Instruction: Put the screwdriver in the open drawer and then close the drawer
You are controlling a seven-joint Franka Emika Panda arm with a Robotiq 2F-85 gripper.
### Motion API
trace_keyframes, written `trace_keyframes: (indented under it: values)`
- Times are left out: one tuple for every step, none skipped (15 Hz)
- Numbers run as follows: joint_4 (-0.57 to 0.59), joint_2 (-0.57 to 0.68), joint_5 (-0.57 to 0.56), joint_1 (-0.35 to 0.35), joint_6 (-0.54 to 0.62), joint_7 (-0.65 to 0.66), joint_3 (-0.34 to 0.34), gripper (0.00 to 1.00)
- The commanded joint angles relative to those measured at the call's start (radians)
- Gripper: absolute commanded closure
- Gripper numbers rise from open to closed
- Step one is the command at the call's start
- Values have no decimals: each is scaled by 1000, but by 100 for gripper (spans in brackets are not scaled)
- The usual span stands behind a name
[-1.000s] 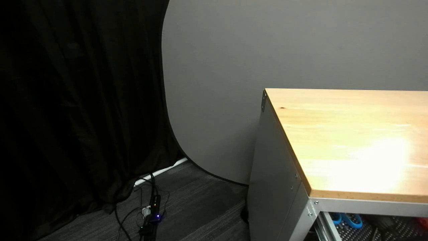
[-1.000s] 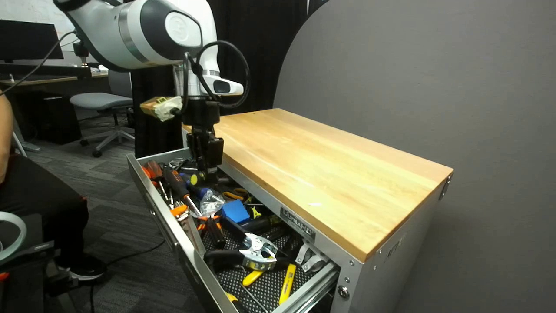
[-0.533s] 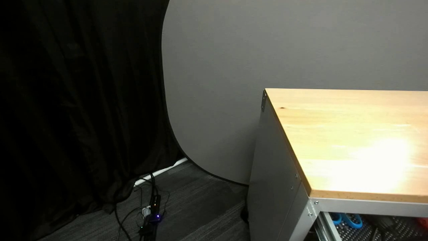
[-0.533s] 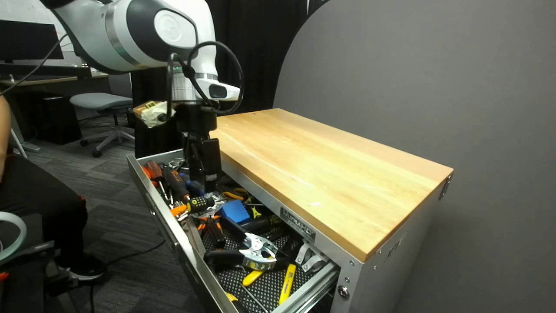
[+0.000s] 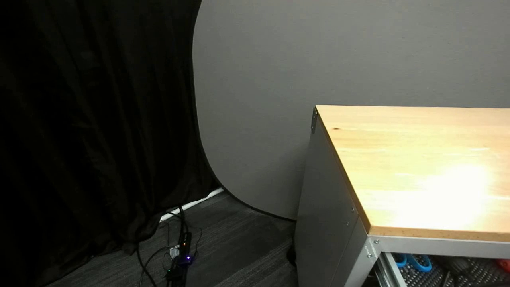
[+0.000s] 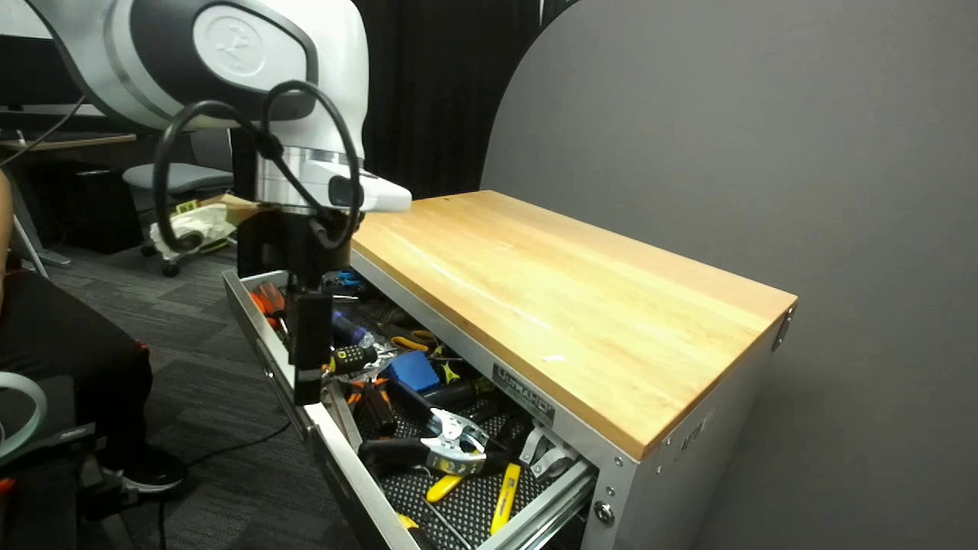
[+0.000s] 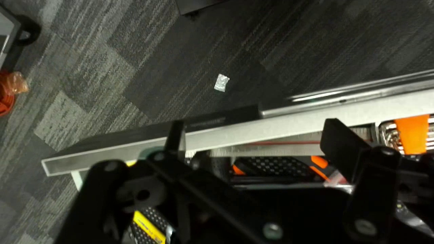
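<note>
The drawer (image 6: 338, 452) is pulled out from the grey cabinet, full of tools. A tool with a black and yellow handle, which I take for the screwdriver (image 6: 354, 358), lies on other tools inside it; its shaft is hard to make out. My gripper (image 7: 255, 135) stands open, its fingers wide apart and nothing held between them. In the wrist view the drawer's pale rim (image 7: 288, 125) runs below and between the fingers. An exterior view shows the near finger (image 6: 310, 336) by the drawer's front rim; whether it touches I cannot tell.
The cabinet's wooden top (image 6: 565, 305) lies behind the drawer. A spring clamp (image 6: 454, 443), a blue block (image 6: 413, 371) and several hand tools fill the drawer. A seated person's leg (image 6: 76, 351) is close to the drawer's front. Cables (image 5: 181, 259) lie on the floor.
The gripper has let go of the black and yellow tool, which dropped among the drawer's tools. The arm has then moved outward to the drawer's front edge. The drawer has not moved.
</note>
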Motion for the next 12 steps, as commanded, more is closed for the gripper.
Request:
trace_keyframes:
  values:
    - [-67, -37, 56, -21, 14, -39, -1, 0]
    - [-67, -22, 56, -21, 23, -46, 3, 25]
    - [-65, -10, 62, -21, 28, -57, 4, 27]
    - [-59, 7, 71, -21, 36, -72, 4, 34]
    - [-55, 18, 77, -21, 40, -84, 4, 44]
    - [-47, 34, 82, -21, 45, -98, 3, 51]
    - [-42, 47, 89, -22, 52, -112, 2, 58]
    - [-35, 61, 96, -22, 58, -125, 1, 67]
    - [-26, 78, 106, -24, 71, -143, -1, 73]
    - [-18, 93, 109, -25, 81, -152, -3, 82]
    - [-12, 105, 115, -26, 93, -165, -4, 88]
    - [-4, 118, 121, -29, 109, -176, -6, 90]
